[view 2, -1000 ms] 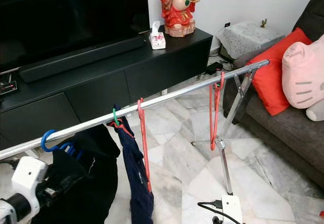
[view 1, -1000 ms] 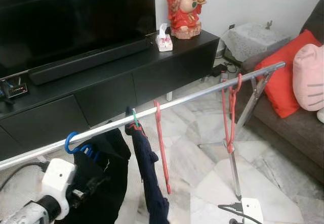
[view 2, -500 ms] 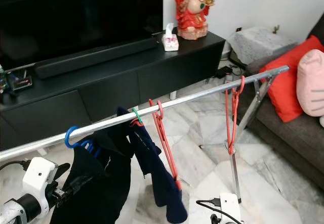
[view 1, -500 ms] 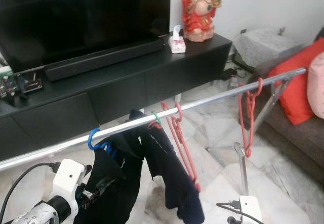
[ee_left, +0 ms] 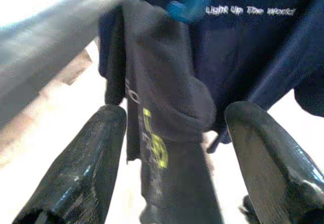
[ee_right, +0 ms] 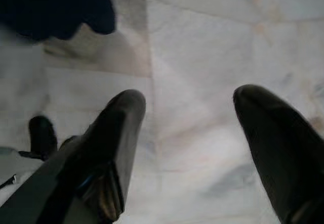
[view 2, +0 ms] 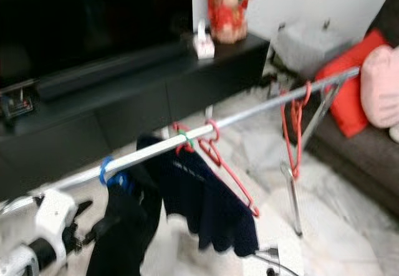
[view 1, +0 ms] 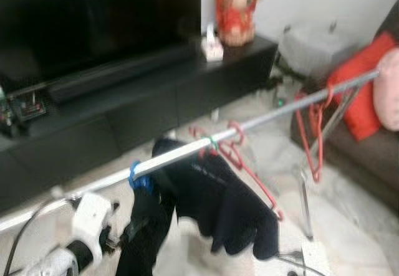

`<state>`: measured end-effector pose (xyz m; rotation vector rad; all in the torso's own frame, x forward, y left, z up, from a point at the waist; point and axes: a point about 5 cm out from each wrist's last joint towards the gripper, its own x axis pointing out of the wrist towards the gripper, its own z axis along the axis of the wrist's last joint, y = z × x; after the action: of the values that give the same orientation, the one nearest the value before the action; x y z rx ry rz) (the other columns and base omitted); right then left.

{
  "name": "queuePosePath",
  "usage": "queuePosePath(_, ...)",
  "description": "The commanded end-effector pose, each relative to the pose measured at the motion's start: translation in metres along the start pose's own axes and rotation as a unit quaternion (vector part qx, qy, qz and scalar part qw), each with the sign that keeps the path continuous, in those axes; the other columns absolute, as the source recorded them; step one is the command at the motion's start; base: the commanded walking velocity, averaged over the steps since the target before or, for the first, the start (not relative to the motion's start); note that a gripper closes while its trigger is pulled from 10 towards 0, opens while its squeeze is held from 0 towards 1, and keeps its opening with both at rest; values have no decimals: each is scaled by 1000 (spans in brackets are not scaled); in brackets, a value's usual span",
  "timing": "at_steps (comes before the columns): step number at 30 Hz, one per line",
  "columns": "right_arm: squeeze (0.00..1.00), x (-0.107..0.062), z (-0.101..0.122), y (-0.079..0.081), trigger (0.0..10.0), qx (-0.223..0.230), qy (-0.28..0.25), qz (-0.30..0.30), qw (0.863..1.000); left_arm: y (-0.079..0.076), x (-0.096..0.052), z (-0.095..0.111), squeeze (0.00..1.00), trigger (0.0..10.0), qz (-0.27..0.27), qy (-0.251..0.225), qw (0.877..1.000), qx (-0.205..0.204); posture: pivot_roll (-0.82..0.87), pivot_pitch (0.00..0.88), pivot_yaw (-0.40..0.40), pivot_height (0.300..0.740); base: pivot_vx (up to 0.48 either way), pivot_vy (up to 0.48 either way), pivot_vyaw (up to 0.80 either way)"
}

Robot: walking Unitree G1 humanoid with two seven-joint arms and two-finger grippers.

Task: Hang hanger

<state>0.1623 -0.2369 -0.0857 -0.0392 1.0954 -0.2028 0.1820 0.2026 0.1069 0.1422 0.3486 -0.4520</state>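
Already the blue hanger [view 1: 138,175] is hooking over the rail [view 1: 187,152] at lower left, carrying a black shirt [view 1: 144,226]. Left gripper [ee_left: 174,148] is standing apart around this shirt, gripping nothing; right gripper [ee_right: 195,143] is gaping over floor. Only withdrawing seems left.

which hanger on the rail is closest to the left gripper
The blue hanger, carrying the black garment beside the left gripper; the green and red ones hang farther along the rail.

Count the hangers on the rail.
4, perhaps more, since blur hides detail: a blue hanger carrying the black garment, a green hanger carrying the navy shirt, a bare red hanger beside it, and a red hanger near the rail's right end.
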Motion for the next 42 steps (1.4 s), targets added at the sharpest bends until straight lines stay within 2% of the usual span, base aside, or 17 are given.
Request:
queuePosePath(1,0,0,3,3,10000,-2,-1,4,1000,0,-2,-1,0,10000,2,9,1000,11,-26,0,17,740,0,0,0)
queuePosePath(9,0,0,2,3,10000,-3,-1,5,1000,-2,4,-4,0,10000,15,21,999,21,-26,0,18,740,0,0,0)
queuePosePath(13,0,0,2,3,10000,-4,-1,5,1000,-13,12,4,0,10000,5,8,1000,16,-28,0,18,740,0,0,0)
queuePosePath(15,0,0,2,3,10000,-5,-1,5,1000,-16,17,7,0,10000,18,18,999,37,-24,0,15,740,0,0,0)
queuePosePath(17,0,0,2,3,10000,-6,-1,4,1000,-16,20,8,0,10000,29,25,998,39,-25,0,16,740,0,0,0)
queuePosePath(21,0,0,2,3,10000,-6,-1,4,1000,-12,30,12,0,10000,78,31,996,31,-26,0,17,740,0,0,0)
queuePosePath(30,0,0,2,3,10000,-5,-2,4,1000,-5,34,14,0,10000,112,38,992,31,-32,0,17,740,0,0,0)
queuePosePath(31,0,0,2,3,10000,-6,-2,4,1000,-5,30,11,1000,10000,103,50,993,33,-27,0,15,740,0,0,0)
queuePosePath(35,0,0,3,2,10000,-8,-2,3,1000,-3,18,3,1000,10000,82,82,993,28,-17,0,5,740,0,0,0)
queuePosePath(42,0,0,3,2,10000,-5,-3,2,1000,-8,22,1,1000,10000,67,92,993,30,-16,0,-2,740,0,0,0)
